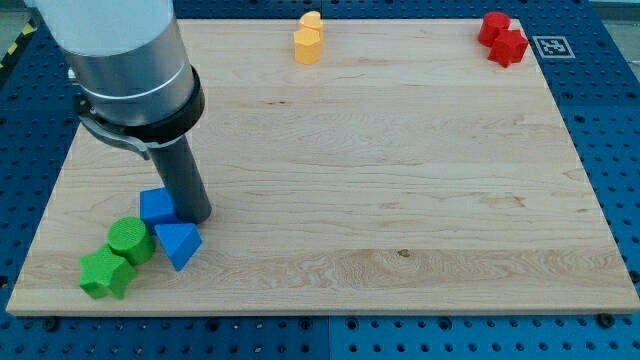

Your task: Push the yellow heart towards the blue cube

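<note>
Rod tip parked beside the blue cube [157, 206], far from the yellow heart [309, 39].

No grasping tool was carried: only a bare rod, whose tip [195, 218] was set on the counter [400, 170] just to the right of the blue cube, touching or nearly so, with nothing held. A blue wedge-shaped block [179, 243], a green cylinder [129, 239] and a green block [105, 273] were clustered at the view's lower left. The yellow heart was found well apart at the top edge, near the middle; two red blocks [503, 39] were seen at the top right. The heart's long axis appeared to run roughly top to bottom, though its pointed end could not be made out. It was judged that the tip would have to be brought behind the heart's far side so that a push could be directed down-left.
</note>
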Motion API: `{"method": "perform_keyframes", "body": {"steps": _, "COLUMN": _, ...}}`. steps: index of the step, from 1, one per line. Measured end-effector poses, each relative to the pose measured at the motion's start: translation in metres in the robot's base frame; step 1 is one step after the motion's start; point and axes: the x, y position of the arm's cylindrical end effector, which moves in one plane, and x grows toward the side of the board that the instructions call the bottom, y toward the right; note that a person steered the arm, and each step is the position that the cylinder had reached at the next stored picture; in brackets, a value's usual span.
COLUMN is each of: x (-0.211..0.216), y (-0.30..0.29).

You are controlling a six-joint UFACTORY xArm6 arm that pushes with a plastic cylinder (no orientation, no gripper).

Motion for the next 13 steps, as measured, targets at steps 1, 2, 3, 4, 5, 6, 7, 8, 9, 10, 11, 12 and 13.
{"method": "perform_keyframes", "body": {"steps": 1, "x": -0.002, "y": 0.002}}
{"method": "perform_keyframes", "body": {"steps": 2, "x": -0.036, "y": 0.045}}
{"method": "perform_keyframes", "body": {"steps": 3, "x": -0.103, "y": 0.122}}
{"method": "perform_keyframes", "body": {"steps": 4, "x": -0.175, "y": 0.193}}
{"method": "perform_keyframes", "body": {"steps": 5, "x": -0.234, "y": 0.242}}
{"method": "perform_keyframes", "body": {"steps": 6, "x": -0.286, "y": 0.251}}
{"method": "perform_keyframes", "body": {"steps": 7, "x": -0.335, "y": 0.246}}
{"method": "perform_keyframes", "body": {"steps": 8, "x": -0.334, "y": 0.244}}
{"method": "perform_keyframes", "body": {"steps": 9, "x": -0.334, "y": 0.234}}
{"method": "perform_keyframes", "body": {"steps": 10, "x": -0.335, "y": 0.207}}
{"method": "perform_keyframes", "body": {"steps": 11, "x": -0.333, "y": 0.186}}
{"method": "perform_keyframes", "body": {"steps": 12, "x": -0.334, "y": 0.162}}
{"method": "perform_keyframes", "body": {"steps": 13, "x": -0.333, "y": 0.143}}
